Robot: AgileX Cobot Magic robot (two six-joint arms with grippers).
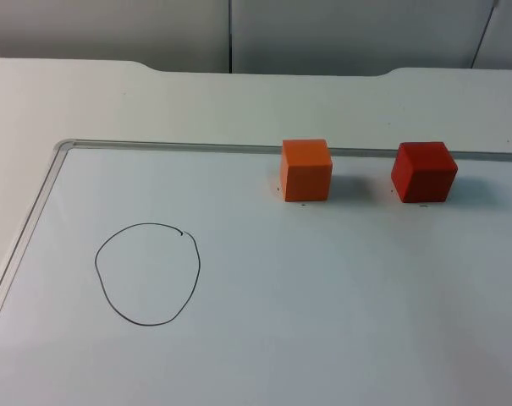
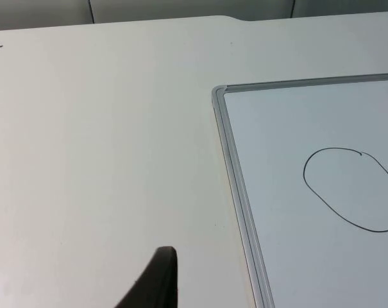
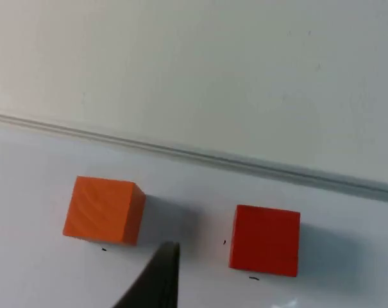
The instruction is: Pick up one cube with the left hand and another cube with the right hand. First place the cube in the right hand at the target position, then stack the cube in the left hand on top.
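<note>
1. Where the whiteboard point(image 1: 323, 338) runs out of the top view at the right and at the near side, its frame is cut off; only the far rail and the left rail are seen.
2. Of the left gripper point(image 2: 156, 282) a single black fingertip is seen, over the bare white table point(image 2: 104, 141) just beside the board's left rail; I cannot tell whether its fingers are apart or together.
3. Of the right gripper point(image 3: 156, 279) likewise one fingertip is seen, over the board just in front of the gap between the two cubes; its state cannot be told either.
4. The orange cube point(image 1: 305, 169) and the red cube point(image 1: 423, 172) sit apart on the board, side by side near its far rail, the red one further right. Neither is held.
5. A hand-drawn black circle point(image 1: 147, 273) marks the board's left half, well apart from both cubes, with nothing inside it.
6. Tiny black pen marks lie by each cube's near edge; they are too small to read as writing.
</note>
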